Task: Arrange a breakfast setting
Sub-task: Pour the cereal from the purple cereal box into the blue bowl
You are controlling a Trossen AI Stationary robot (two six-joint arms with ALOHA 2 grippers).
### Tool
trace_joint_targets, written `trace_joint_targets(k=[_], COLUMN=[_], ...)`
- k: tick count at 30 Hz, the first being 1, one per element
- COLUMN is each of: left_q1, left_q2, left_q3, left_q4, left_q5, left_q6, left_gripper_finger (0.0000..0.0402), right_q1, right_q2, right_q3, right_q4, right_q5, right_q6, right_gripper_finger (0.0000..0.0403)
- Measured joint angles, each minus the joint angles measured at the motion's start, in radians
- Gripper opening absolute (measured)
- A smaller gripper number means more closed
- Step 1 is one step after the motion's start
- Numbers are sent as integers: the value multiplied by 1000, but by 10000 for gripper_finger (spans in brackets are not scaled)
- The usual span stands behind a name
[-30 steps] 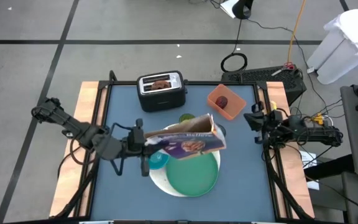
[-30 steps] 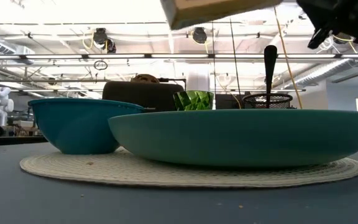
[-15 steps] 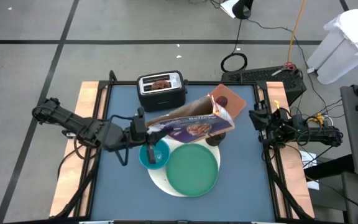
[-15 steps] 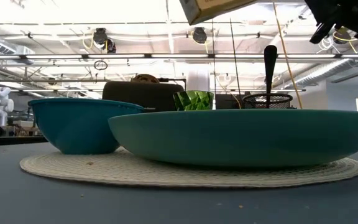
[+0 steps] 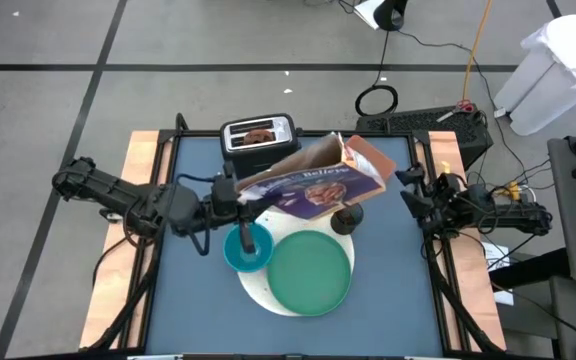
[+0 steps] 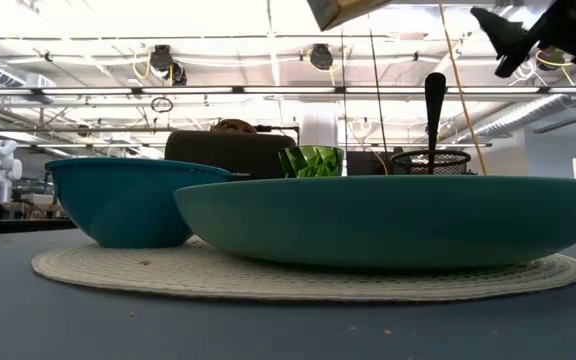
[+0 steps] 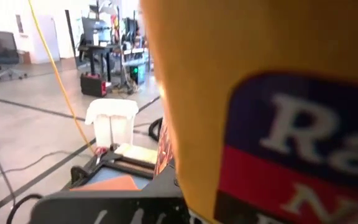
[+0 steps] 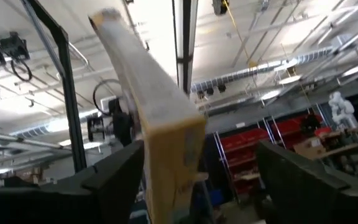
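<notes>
While the left gripper (image 5: 230,196) clamps its left side, the cereal box (image 5: 313,182) looks light, crushable cardboard; right gripper (image 5: 415,196) unclear.

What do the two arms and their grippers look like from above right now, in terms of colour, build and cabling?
Both are black, jointed arms of slim tubular links with bulkier joint housings. The left arm has black cable looping beside it and ends in the left gripper, a dark, blocky two-finger unit. The right arm carries cables too; the right gripper is matching black. No markings are legible.
</notes>
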Motion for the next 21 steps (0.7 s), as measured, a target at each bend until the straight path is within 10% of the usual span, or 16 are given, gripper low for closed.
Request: trace_joint_targets(k=[21], left_q1=[56], left_q2=[0], left_q3=[0], left_q4=[72], left_q5=[70], left_q6=[5], left_gripper_finger=[4], right_q1=[0], right_q2=[509], right_q3=[78], right_q4=[266], right_q5=[-57], right_q6=[12], right_gripper_finger=[307])
